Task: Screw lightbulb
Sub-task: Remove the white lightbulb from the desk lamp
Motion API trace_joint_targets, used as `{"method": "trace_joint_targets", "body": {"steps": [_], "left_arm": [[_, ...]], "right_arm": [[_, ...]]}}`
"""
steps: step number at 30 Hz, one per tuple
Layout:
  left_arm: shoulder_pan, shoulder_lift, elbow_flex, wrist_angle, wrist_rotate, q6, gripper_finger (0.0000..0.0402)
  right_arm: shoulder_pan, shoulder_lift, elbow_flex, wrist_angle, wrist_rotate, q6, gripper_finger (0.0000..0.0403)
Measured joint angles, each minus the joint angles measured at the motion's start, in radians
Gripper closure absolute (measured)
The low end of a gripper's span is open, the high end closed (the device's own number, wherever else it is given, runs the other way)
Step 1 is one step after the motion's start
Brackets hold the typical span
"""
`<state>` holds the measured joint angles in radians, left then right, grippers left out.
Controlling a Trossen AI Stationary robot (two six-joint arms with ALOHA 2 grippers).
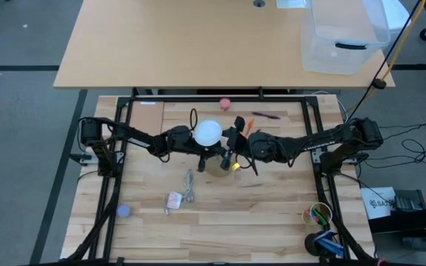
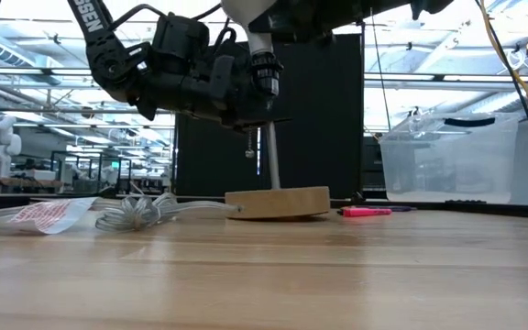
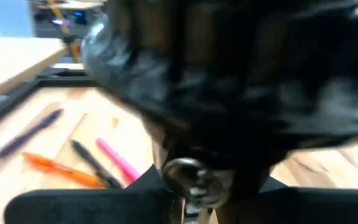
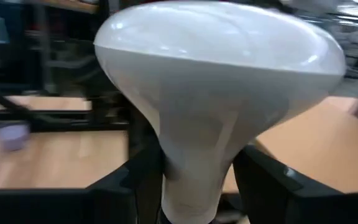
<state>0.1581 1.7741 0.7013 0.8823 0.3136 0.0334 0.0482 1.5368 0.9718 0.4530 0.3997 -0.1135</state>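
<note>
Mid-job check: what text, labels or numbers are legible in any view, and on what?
"SSEN": partial white lettering on a dark arm, low view.
Red print on the flat packet: too blurred to read.
Label on the white box beside the table: too small to read.

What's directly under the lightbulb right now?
Under the lightbulb the dark socket tops a thin post standing on a round wooden base. The bulb's screw base is covered, so how far it sits in the socket cannot be seen.
</note>
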Motion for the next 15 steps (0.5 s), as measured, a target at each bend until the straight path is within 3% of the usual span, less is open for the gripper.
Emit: {"method": "trace_joint_targets", "body": {"steps": [4,7,15], "left_arm": [[0.008,0.0,0.0,-0.014,0.088,0.025,0.0372],[0.008,0.001,0.001,-0.016,0.103,0.022,0.0372],[0.01,0.002,0.005,-0.035,0.122,-0.004,0.0372]], "right_arm": [[-0.032,0.0,0.001,-0.012,-0.143,-0.02,0.0232],[-0.05,-0.013,0.002,-0.038,-0.179,-0.025,0.0231],[-0.025,-0.096,0.0,-0.189,-0.169,0.008,0.0188]]}}
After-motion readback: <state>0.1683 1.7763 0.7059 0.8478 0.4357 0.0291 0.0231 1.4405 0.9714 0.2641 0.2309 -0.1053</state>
